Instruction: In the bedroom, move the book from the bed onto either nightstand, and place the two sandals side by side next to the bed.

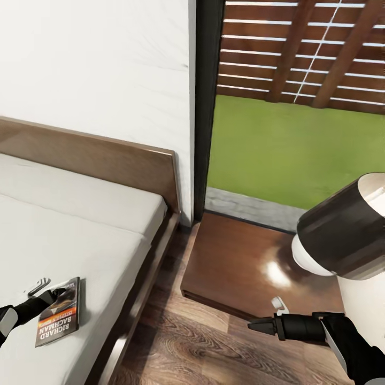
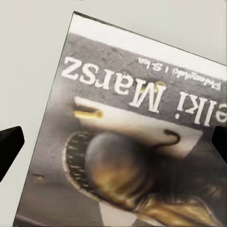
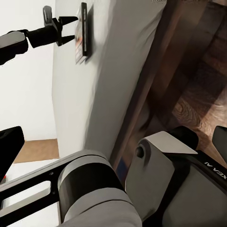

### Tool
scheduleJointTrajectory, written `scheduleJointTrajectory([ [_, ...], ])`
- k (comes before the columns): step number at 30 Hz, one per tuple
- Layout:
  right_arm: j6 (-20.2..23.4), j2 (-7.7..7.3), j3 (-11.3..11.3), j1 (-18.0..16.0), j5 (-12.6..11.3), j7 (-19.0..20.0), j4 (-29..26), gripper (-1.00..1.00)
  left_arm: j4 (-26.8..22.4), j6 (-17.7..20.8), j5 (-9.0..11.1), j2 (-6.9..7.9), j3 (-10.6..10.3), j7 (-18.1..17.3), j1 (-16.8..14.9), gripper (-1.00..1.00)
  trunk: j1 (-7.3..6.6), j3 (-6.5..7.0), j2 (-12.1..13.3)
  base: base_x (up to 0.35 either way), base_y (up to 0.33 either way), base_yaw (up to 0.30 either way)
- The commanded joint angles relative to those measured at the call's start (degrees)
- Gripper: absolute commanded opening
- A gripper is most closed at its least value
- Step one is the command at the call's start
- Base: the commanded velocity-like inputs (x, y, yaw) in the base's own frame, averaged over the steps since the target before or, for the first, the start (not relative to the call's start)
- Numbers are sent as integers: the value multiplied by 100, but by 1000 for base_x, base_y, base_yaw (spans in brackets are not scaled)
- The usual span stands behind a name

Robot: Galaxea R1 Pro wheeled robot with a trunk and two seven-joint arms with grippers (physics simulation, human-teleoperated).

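The book lies flat on the off-white mattress of the bed, close to the bed's side edge near the foot end. From the head view we read "RICHARD BACHMAN" in white letters beside an orange band on its dark cover. The left gripper sits right at the book's far short edge, and its jaws are apart, with two dark fingers spread over the mattress. They are not clamped on the book.

The left wrist view looks straight down at the book from very close. Here the cover shows big white letters and a round golden shape, which the head view is too far away to show. Dark fingertips peek in at both sides, well apart, with the book between them.

The right wrist view shows the bed from the side: the mattress looks like a tall white wall, and the book is a thin strip on it, with the left gripper touching or almost touching it, jaws open.

The nightstand stands on the wood floor just beside the bed's head end, glossy and dark reddish-brown, under the window. The right gripper hangs over the floor in front of the nightstand. Its jaws are apart.
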Motion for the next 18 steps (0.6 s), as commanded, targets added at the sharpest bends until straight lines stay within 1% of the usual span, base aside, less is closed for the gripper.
scheduleJointTrajectory([
  [1,60,0,-2,-3,-3,18,-1,100,-8,48,-11,-2,45,-28,-3,100,0,-3,-2,0,0,-171],
  [4,59,0,-2,-3,-4,18,-1,100,-9,47,-11,-2,45,-28,-2,100,0,-3,-2,0,0,-185],
  [6,57,3,0,-3,-3,18,-1,100,-12,48,-11,-2,45,-28,-3,100,0,-3,-2,0,0,-84],
  [18,57,0,0,-3,-3,18,-1,100,-12,48,-11,-2,45,-28,-2,100,0,-3,-2,0,0,-10],
])
